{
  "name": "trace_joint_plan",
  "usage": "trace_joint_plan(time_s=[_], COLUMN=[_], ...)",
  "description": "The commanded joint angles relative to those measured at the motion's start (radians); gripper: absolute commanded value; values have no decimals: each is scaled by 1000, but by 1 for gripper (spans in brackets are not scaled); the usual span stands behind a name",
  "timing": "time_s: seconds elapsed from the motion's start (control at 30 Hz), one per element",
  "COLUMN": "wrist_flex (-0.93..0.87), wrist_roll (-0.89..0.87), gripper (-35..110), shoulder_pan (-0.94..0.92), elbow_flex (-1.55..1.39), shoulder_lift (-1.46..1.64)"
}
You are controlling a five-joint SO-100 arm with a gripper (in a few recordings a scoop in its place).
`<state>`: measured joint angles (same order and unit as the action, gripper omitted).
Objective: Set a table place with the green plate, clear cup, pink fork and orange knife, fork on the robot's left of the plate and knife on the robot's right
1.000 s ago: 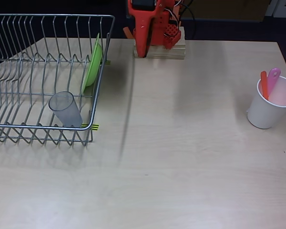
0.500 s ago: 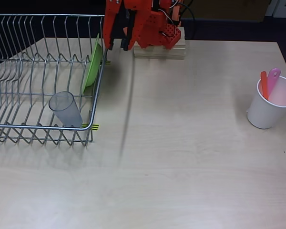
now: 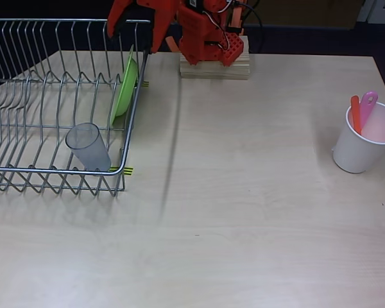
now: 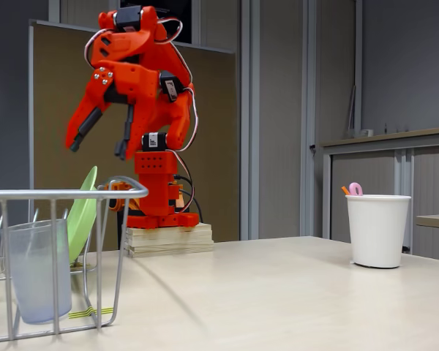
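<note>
My pincer (image 4: 99, 146) hangs spread apart above the thin green plate (image 3: 124, 86), upright in the wire rack (image 3: 25, 96) by the surface's rear-left corner.

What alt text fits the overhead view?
An orange robot arm's open pincer hangs over a green plate standing on edge in a wire dish rack at the table's left. A clear cup sits in the rack; a white cup at right holds a pink fork and orange knife.
</note>
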<state>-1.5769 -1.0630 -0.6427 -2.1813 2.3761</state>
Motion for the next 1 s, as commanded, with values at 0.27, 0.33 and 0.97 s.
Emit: trace_joint_plan(time_s=[0.27,0.33,0.97], wrist_flex=[129,153,367], wrist_roll=[61,74,178], gripper=[30,29,0], shoulder_pan=[-95,-103,-166], elbow_flex=[-55,-63,-104], shoulder_lift=[-98,-124,-273])
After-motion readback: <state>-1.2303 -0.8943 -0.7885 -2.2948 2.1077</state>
